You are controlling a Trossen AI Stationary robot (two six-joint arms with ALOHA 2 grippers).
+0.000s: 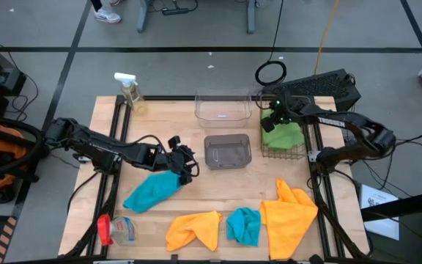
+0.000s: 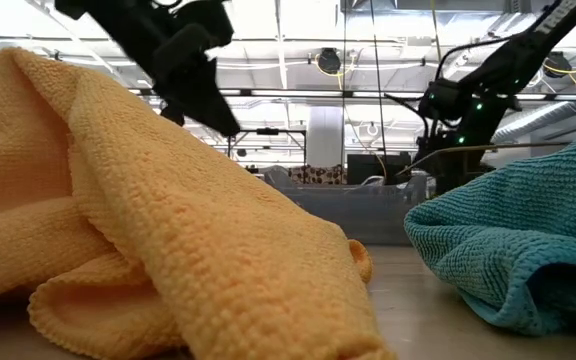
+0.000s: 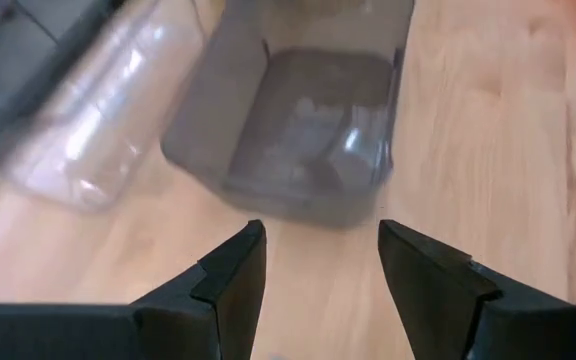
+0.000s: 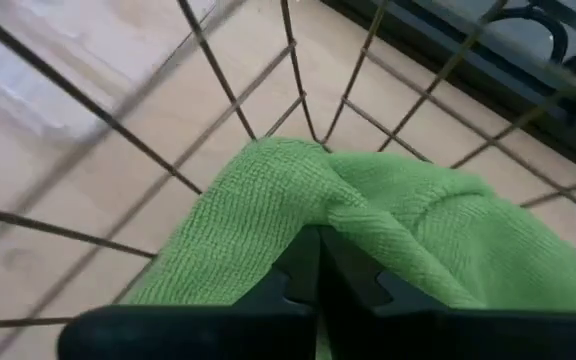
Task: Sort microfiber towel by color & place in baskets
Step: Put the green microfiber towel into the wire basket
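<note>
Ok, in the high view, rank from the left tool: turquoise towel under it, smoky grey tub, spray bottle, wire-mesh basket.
1. Turquoise microfiber towel, just below the left tool.
2. Smoky grey plastic tub, beside it toward the table's middle.
3. Clear spray bottle with white trigger, far-left corner.
4. Dark wire-mesh basket, right side.

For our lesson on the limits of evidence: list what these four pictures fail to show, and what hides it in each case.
- Whether a second cloth lies under the green towel in the wire basket: high view, the towel itself covers it.
- Turquoise towel, upper end: high view, under the left gripper.
- Table's far half: low view, blocked by the orange towel.
</note>
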